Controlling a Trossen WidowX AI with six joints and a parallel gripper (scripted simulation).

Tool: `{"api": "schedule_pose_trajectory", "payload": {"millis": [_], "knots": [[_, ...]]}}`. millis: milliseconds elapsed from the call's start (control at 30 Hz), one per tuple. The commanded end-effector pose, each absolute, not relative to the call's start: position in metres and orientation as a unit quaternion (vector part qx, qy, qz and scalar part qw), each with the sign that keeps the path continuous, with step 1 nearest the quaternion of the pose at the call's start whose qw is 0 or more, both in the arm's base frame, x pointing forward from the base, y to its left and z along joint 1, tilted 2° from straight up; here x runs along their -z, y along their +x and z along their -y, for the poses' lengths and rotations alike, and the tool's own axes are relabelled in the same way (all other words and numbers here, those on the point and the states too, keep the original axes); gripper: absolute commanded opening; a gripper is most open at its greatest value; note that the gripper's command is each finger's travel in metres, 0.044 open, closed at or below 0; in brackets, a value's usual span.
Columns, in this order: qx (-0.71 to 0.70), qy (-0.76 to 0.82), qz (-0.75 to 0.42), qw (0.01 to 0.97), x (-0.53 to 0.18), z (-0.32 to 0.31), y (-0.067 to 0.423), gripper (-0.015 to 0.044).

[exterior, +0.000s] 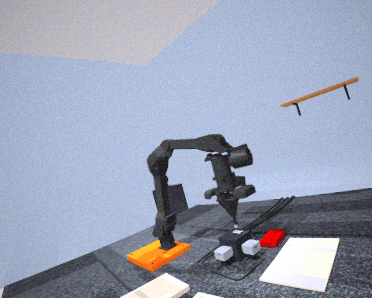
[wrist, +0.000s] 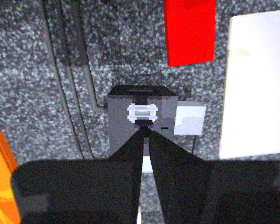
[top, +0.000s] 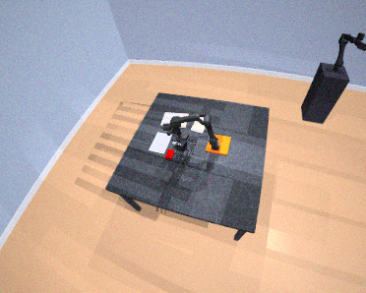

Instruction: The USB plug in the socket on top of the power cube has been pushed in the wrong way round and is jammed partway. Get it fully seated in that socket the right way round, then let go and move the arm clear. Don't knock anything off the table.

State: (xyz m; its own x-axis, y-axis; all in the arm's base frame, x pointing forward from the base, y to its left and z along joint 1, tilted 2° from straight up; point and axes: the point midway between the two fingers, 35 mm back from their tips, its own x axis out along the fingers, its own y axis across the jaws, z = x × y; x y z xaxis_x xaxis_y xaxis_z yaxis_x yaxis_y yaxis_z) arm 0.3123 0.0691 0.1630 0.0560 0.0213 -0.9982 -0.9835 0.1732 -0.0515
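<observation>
Gripper holding the USB plug above the power cube's top socket.

The gripper (wrist: 147, 131) points straight down over the power cube (wrist: 123, 131), its jaws drawn narrow and clamped on the USB plug (exterior: 235, 224), which is mostly hidden between the fingertips. The white-rimmed socket (wrist: 142, 112) lies directly below, at 12 o'clock from the fingertips in the wrist view. A red block (wrist: 190, 31) sits at 1 o'clock and a white sheet (wrist: 254, 85) at 3 o'clock. Judgement: the plug appears lifted, so re-insertion is in hand. Next, confirm its orientation, press straight down until seated, release, and retreat without striking the grey side adapters (exterior: 251, 246).
</observation>
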Motion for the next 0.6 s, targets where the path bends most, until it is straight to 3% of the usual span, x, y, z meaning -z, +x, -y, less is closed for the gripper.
{"api": "schedule_pose_trajectory", "payload": {"millis": [0,567], "knots": [[-0.447,-0.462,-0.521,0.562,-0.1667,-0.0690,0.3123,0.0000],[-0.387,-0.397,-0.567,0.609,-0.1677,-0.0690,0.3120,0.0000]]}}
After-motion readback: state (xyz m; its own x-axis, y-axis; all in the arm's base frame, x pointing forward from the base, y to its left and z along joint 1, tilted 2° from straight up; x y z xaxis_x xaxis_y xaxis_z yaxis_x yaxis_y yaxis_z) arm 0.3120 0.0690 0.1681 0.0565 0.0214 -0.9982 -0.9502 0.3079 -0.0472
